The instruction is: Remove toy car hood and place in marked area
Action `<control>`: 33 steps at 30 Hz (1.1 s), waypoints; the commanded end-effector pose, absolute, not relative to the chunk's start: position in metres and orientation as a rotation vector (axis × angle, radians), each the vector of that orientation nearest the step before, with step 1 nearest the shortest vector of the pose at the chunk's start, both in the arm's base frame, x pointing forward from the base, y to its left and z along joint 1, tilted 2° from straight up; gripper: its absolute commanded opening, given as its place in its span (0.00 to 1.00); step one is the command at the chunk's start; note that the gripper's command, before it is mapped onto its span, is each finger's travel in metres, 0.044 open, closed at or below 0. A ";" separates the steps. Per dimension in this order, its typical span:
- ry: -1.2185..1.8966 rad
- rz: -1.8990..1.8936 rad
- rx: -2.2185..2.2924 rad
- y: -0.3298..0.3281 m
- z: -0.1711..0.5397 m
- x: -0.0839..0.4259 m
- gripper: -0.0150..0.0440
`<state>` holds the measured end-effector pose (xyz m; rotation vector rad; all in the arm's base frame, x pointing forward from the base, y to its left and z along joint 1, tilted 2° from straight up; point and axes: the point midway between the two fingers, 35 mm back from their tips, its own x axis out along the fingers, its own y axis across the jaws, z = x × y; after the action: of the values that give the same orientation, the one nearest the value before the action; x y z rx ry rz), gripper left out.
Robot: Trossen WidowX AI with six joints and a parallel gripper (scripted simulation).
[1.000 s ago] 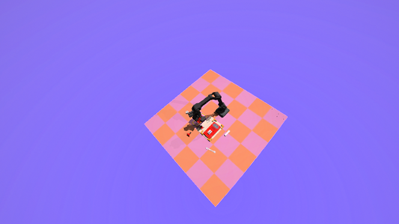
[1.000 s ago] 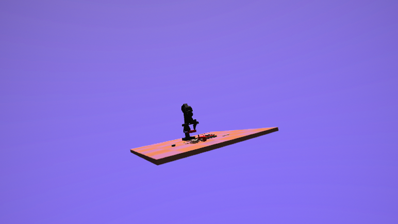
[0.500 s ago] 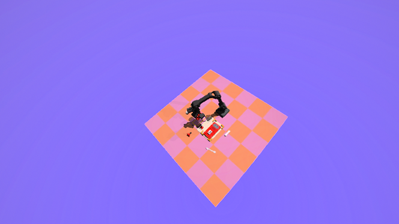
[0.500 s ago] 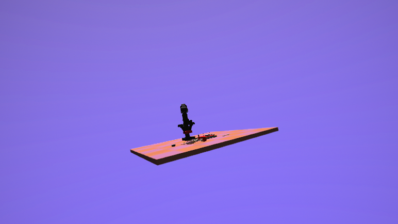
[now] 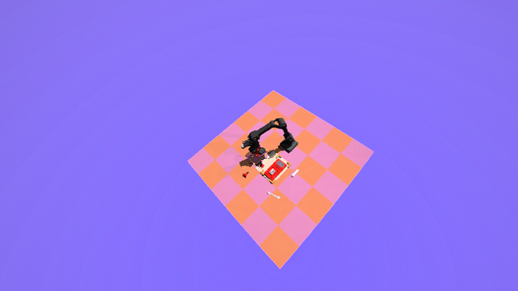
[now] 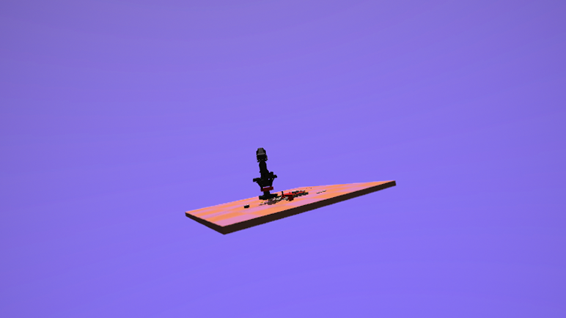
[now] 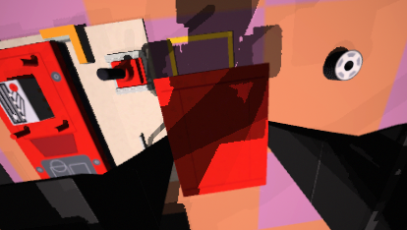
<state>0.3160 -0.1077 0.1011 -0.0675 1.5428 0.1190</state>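
The hood, a flat red panel [image 5: 257, 153] [image 6: 268, 188] [image 7: 236, 162], is held level between the black fingers of my gripper [image 6: 267, 188] [image 7: 216, 133], which is shut on it. The exterior view shows it raised above the table. The marked area is a yellow outline [image 7: 231, 49] on the table, just beyond the hood in the wrist view. The hood hides its near side, and the arm's shadow covers much of it. The toy car's red body [image 5: 279, 168] [image 7: 63, 118] is left of the hood in the wrist view, on a cream board [image 7: 140, 110].
A red block with a black peg [image 7: 129, 74] stands on the board near the outline. A wheel with a white hub [image 5: 245, 144] [image 7: 348, 65] is right of the hood in the wrist view. The top view shows a white cylinder [image 5: 295, 172], a white wrench-like piece [image 5: 273, 194] and a small red piece [image 5: 244, 175].
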 end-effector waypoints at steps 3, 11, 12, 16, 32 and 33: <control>1.547 0.121 -0.072 -0.108 0.094 0.316 0.25; 1.546 0.121 -0.072 -0.108 0.087 0.316 0.25; 1.546 0.121 -0.072 -0.108 0.086 0.316 0.25; 1.546 0.121 -0.072 -0.108 0.082 0.317 0.25; 1.547 0.121 -0.072 -0.107 0.068 0.317 0.25; 1.547 0.121 -0.072 -0.107 0.067 0.317 0.25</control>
<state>0.3176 -0.1073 0.0718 -0.0697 1.5424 0.1209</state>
